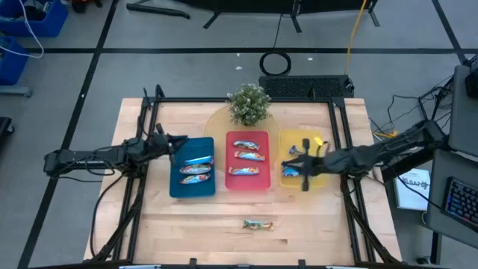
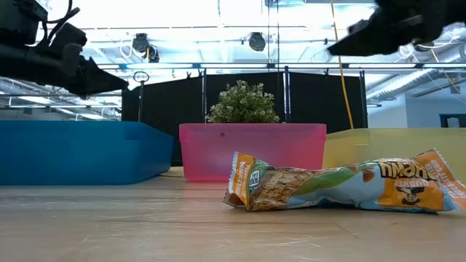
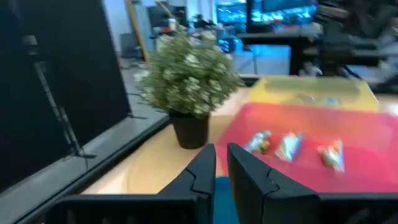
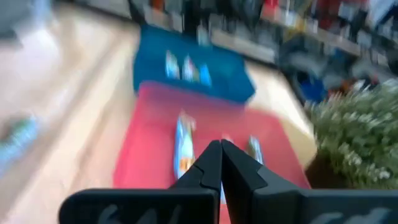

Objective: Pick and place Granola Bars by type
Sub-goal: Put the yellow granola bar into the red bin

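A tan-and-teal granola bar [image 1: 258,224] [image 2: 342,185] lies flat on the table near its near edge. The blue tray [image 1: 179,187] holds shiny blue bars [image 1: 196,170]. Three bars [image 1: 246,155] lie in the red tray [image 1: 230,183], and the yellow tray [image 1: 323,183] holds a few more [image 1: 290,173]. My left gripper [image 1: 175,142] [image 3: 221,158] hovers over the blue tray's far left corner, empty, with a narrow gap between its fingers. My right gripper [image 1: 302,168] [image 4: 221,149] hangs above the yellow tray, shut and empty.
A small potted plant [image 1: 249,104] [image 3: 186,81] stands on a round mat behind the red tray. Bare wood stretches in front of the trays around the lone bar. Black frame rails [image 1: 142,119] run along the table's left, right and far sides.
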